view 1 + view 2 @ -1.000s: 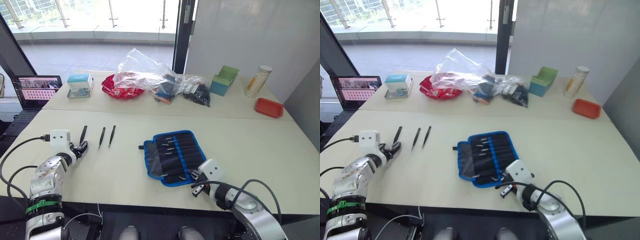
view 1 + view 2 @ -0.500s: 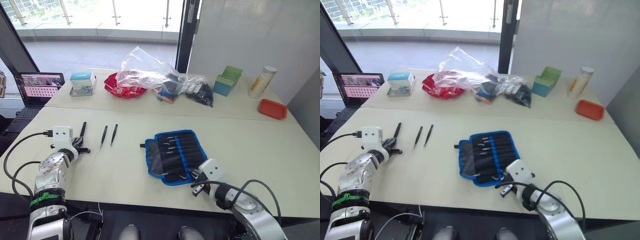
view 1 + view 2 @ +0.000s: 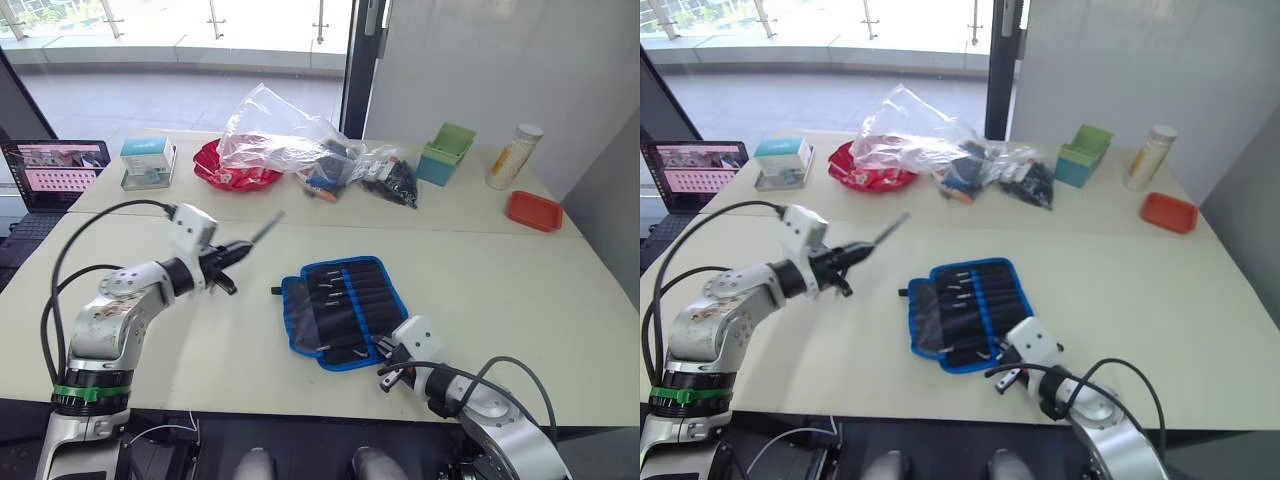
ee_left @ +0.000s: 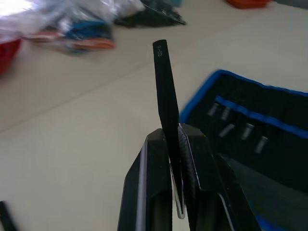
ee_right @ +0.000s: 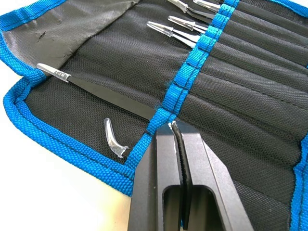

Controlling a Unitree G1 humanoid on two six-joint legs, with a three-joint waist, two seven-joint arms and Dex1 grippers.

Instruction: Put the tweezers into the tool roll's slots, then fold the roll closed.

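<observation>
The tool roll (image 3: pixel 345 310) lies open on the near table, black with blue binding. Several tweezers (image 5: pixel 169 32) sit in its slots (image 5: pixel 250 62), and one long pair (image 5: pixel 96 90) runs under the blue middle band. My left gripper (image 3: pixel 232 252) hangs above the table to the left of the roll. It is shut on one black tweezers (image 4: pixel 164 82), which points up and toward the roll. My right gripper (image 5: pixel 171 129) rests shut at the roll's near edge, its tips against the blue band.
Beyond the tables' left edge is a laptop; on the far table stand a teal box (image 3: pixel 148 160), a red bowl under clear plastic bags (image 3: pixel 280 150), a green bin (image 3: pixel 448 155), a bottle (image 3: pixel 515 158) and a red tray (image 3: pixel 535 212). A seam runs between the two tables.
My left gripper has lifted one tweezers off the table's left side and swung it right, toward the roll. The right gripper has stayed put. The camera has shifted.
</observation>
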